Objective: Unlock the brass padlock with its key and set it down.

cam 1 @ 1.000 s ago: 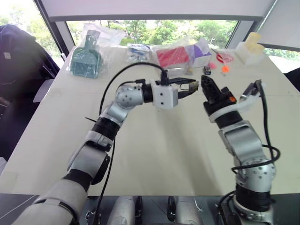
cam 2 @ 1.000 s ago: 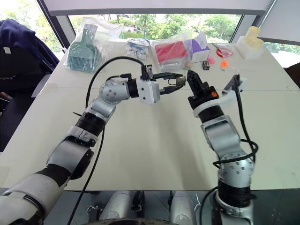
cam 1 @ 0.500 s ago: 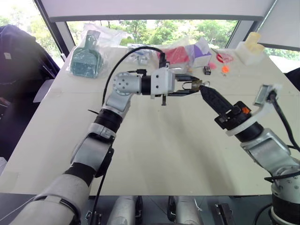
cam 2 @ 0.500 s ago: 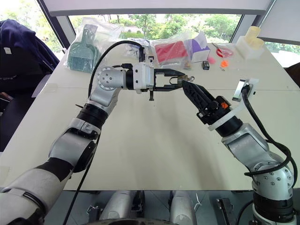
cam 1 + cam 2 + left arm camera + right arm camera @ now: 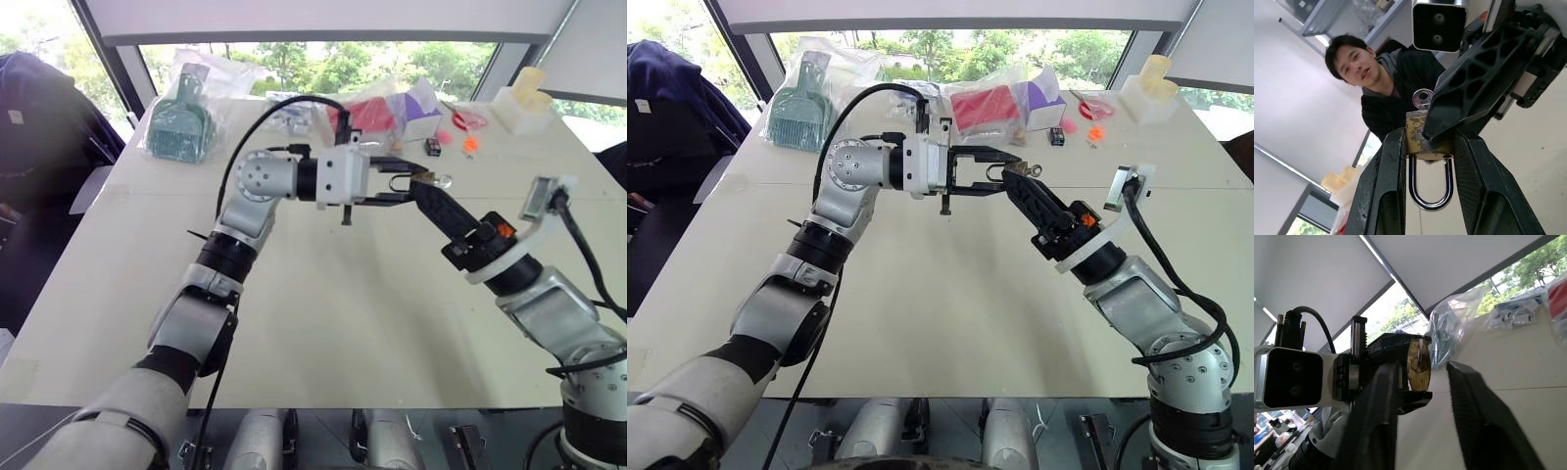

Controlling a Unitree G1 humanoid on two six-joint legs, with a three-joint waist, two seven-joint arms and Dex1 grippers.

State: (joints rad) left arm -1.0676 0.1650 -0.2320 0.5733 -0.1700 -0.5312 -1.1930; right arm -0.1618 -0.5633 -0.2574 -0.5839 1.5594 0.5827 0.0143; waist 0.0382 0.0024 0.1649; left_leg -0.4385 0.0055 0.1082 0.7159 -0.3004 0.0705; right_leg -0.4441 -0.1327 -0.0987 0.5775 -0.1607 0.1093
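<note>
Left tool [image 5: 1425, 161] still clamps the small yellow-brass padlock [image 5: 1422, 138] above the pale tabletop [image 5: 323, 323], silvery key [image 5: 1422, 99] seated. Right tool [image 5: 1420, 382], 0.5 s ago touching the padlock, now brackets its body, fingers apart. Handover to the right tool looks imminent.

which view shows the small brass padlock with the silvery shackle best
The left wrist view: the small brass padlock sits clamped between the left gripper fingers, shackle hanging toward the camera, the silvery key at its far end. The right wrist view shows its keyhole face; the eye views show a speck.
</note>
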